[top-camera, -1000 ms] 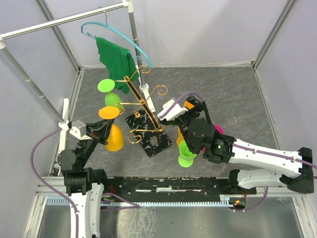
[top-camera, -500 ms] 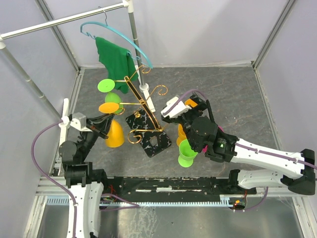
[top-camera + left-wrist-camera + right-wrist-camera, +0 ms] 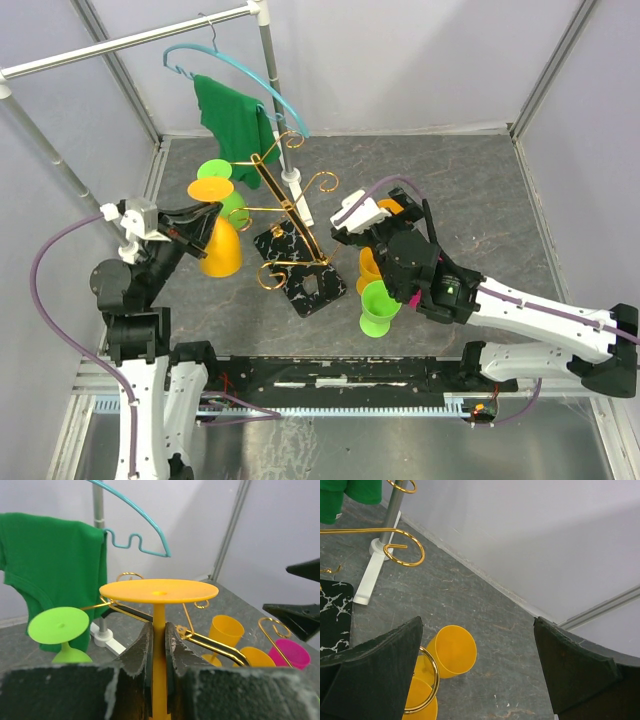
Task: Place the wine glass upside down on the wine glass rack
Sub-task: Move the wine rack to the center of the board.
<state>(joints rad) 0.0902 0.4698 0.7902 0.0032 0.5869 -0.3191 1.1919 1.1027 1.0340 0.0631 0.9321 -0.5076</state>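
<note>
My left gripper is shut on the stem of an orange wine glass, held upside down with its round foot on top. In the left wrist view both fingers press the orange stem under the foot. The glass hangs just left of the wine glass rack, whose gold arms reach past it. A green wine glass hangs upside down at the rack's left arm. My right gripper stands open right of the rack, with nothing between its fingers.
A white clothes rail with a teal hanger and a green cloth stands behind the rack. Upright cups stand on the table under the right arm: green, orange and pink. The booth walls are close on both sides.
The left arm has carried the orange glass up and toward the far side, closer to the rack's left arm. The right gripper has drifted slightly right and stays open.
</note>
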